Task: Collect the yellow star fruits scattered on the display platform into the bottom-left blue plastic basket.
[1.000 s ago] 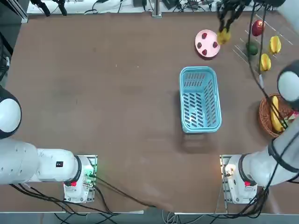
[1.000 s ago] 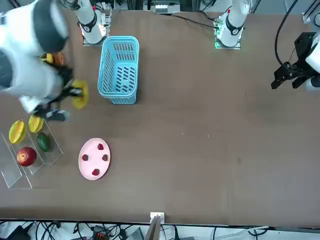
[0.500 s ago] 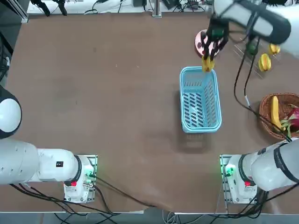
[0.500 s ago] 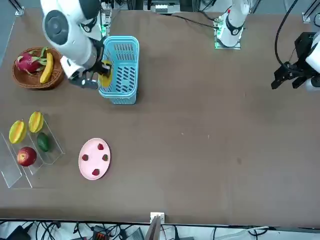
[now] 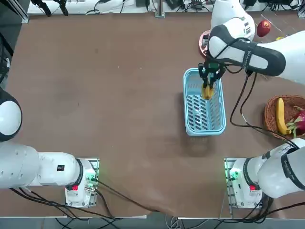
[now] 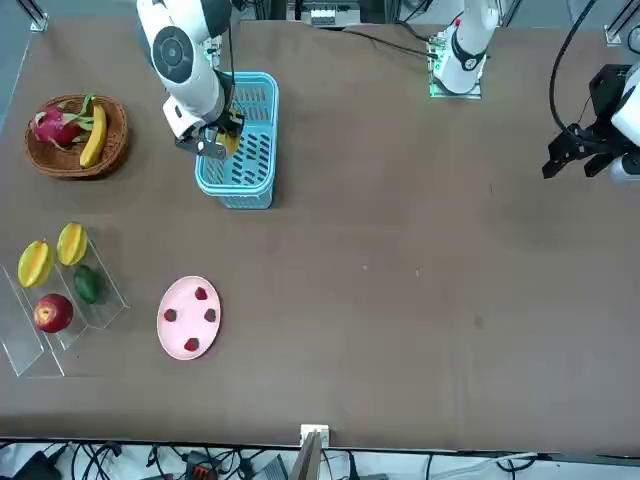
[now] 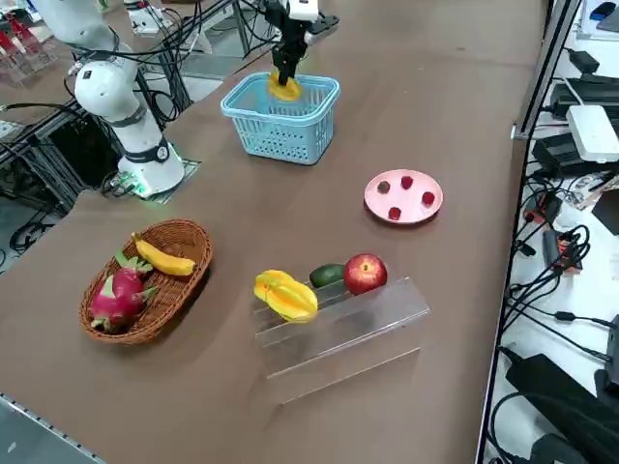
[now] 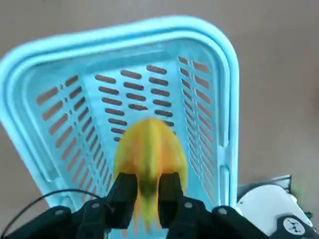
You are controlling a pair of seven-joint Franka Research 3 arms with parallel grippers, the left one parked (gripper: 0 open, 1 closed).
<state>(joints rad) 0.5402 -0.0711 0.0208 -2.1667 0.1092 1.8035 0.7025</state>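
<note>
I have the right arm's claw [image 8: 149, 180] narrowed on the first yellow star fruit [image 8: 149, 144], whose flanks lie at the two tips; I judge it to be a light grip. The fruit lies directly beneath the claw and between its fingers, with its long axis across the line joining the tips and roughly along the length of the blue plastic basket [image 8: 189, 24]. The right arm is the nearer one. The fruit is oval and ridged, yellow with orange flanks, its outline smeared. Below it lies the basket, light blue with slotted walls and floor; the fruit hangs over its opening, toward the end farther from my bases. The coming move, I judge, is a short lowering and an even spread of both fingers, since a one-sided release could roll the fruit against a wall. Farther out is the pink plate [image 7: 403, 215]. Beyond it, the display platform [image 7: 353, 324] carries the second star fruit [image 6: 73, 243] and the third star fruit [image 6: 35, 264], the dark green fruit [image 6: 87, 284] and the red apple [image 6: 53, 313]. Farthest from the claw, the brown wicker basket [image 7: 198, 242] stands on the counter [image 7: 222, 387].
</note>
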